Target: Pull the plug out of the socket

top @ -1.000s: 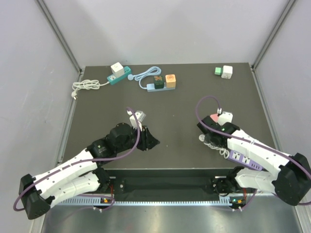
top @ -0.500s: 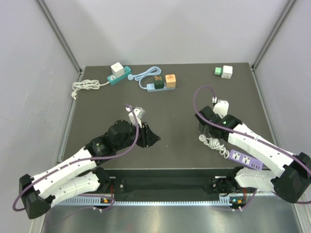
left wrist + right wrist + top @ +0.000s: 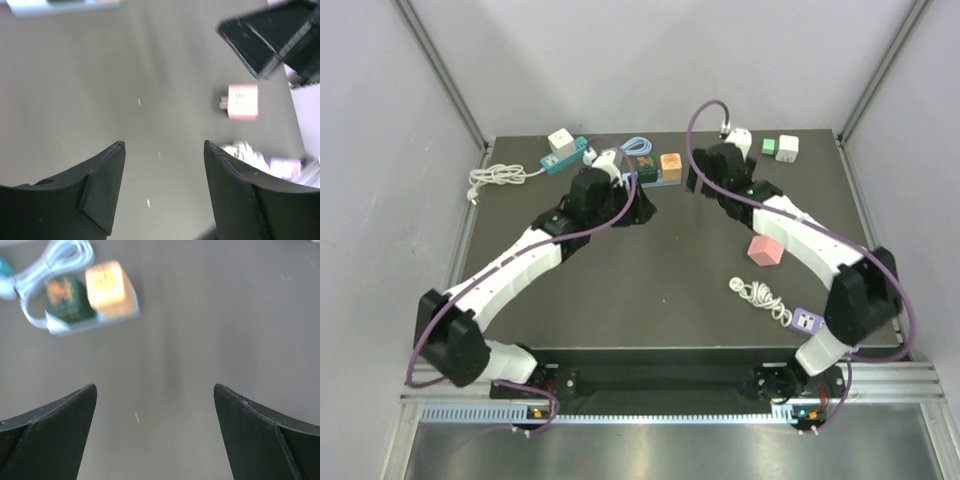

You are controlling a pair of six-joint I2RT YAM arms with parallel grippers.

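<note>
Both arms reach toward the far middle of the surface (image 3: 660, 285), where the light-blue power strip (image 3: 90, 324) lies. Its long axis runs left to right along the far edge. Two plugs sit side by side along that axis and stand up from its top face: the dark green plug (image 3: 67, 297) to the left and the orange plug (image 3: 110, 285) to the right. The strip's pale cord (image 3: 60, 260) leaves the left end and loops away toward the back.

The left fingers (image 3: 100, 175) are spread apart with nothing between them, above bare surface just in front of the strip. The right fingers (image 3: 55, 425) are spread wide and are likewise empty. They are just beside the strip's right end and touch neither plug.

The pink plug (image 3: 764, 250) lies loose on the right half of the surface. In the left wrist view its prongs stick out sideways from its left face. It is well apart from the purple power strip (image 3: 802, 320) at the near right edge. A coiled white cord (image 3: 756, 293) lies between the two.
</note>
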